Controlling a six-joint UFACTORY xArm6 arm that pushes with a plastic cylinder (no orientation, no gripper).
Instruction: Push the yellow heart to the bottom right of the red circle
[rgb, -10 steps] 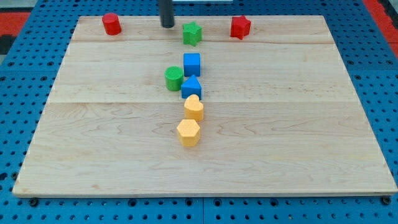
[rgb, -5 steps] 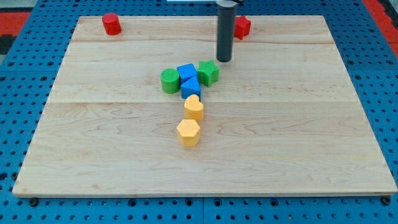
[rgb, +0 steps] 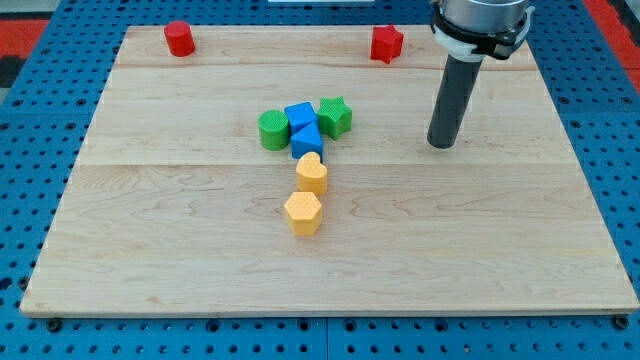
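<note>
Eight blocks on the table. Landmark: yellow heart, mid-table, touching the blue block above it, just above the yellow hexagon. Red circle is far up-left of the heart. My tip is well right of the heart, touching nothing; no gripper fitted. Judgement: contact the heart's right side and push up-left, skirting the green cylinder.

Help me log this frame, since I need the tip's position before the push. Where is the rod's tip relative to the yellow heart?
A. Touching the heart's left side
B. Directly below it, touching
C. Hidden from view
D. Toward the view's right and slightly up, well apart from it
D: my tip rests on the board toward the view's right and a little above the yellow heart, with bare wood between them.
</note>
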